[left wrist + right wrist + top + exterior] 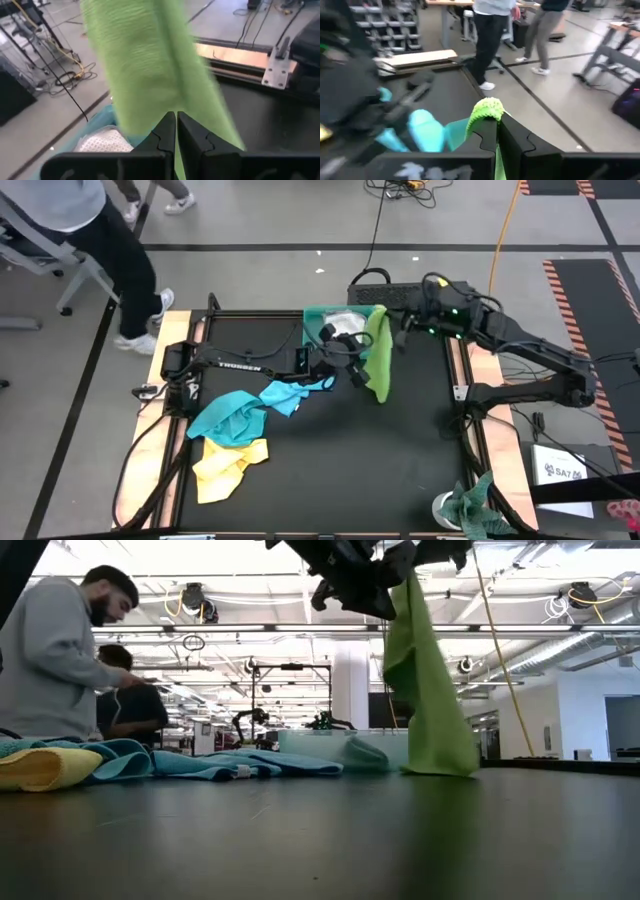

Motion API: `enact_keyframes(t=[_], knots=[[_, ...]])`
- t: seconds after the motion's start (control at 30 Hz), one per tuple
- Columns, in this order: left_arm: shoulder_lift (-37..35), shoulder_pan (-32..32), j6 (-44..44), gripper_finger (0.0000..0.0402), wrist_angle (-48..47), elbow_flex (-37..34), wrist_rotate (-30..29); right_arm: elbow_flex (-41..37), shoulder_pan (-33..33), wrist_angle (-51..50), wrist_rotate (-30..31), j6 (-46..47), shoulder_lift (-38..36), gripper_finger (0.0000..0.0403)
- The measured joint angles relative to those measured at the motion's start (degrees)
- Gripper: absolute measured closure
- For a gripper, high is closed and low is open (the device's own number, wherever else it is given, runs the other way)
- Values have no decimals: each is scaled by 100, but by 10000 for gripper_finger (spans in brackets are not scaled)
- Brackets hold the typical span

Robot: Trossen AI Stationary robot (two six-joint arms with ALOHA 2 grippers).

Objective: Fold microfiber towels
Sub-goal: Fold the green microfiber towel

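Note:
A lime green towel (378,360) hangs in a long strip beside the teal tray (322,316), and its lower end (441,768) reaches down to the table. My right gripper (392,320) is shut on its top. My left gripper (360,372) is shut on it lower down, coming from the table's left. Turquoise towels (238,412) and a yellow towel (226,468) lie crumpled flat on the table at the left. My left gripper pinches the green towel's hanging part (176,107) between its two fingers, which lie about level and come from the table's left. The cloth rises in front of the fingertips and shows again between the fingers (177,162). I cannot tell whether it holds one layer or several. My right gripper pinches the towel's top end (487,111) between its two fingers, coming about level from the table's right. A bunched fold bulges over the fingertips, and cloth runs back between the fingers (498,167). The towel hangs below in a slack strip.
The teal tray holds a white cloth (102,142). A mottled green-and-white rag (468,506) lies at the table's near right corner. People stand beyond the far left corner (95,235). The dark mat (350,470) is bare in the middle and near right.

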Motion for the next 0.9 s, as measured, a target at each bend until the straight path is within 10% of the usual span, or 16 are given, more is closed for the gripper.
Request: enact_keyframes(t=[0.27, 0.6, 0.9], knots=[[5, -20, 873, 380, -73, 0, 33, -7, -211, 693, 1106, -523, 383, 403], [66, 24, 1782, 374, -217, -2, 87, -1, -280, 1294, 660, -423, 412, 403], [66, 81, 2228, 260, -117, -2, 135, -1, -278, 1038, 548, -326, 416, 403]])
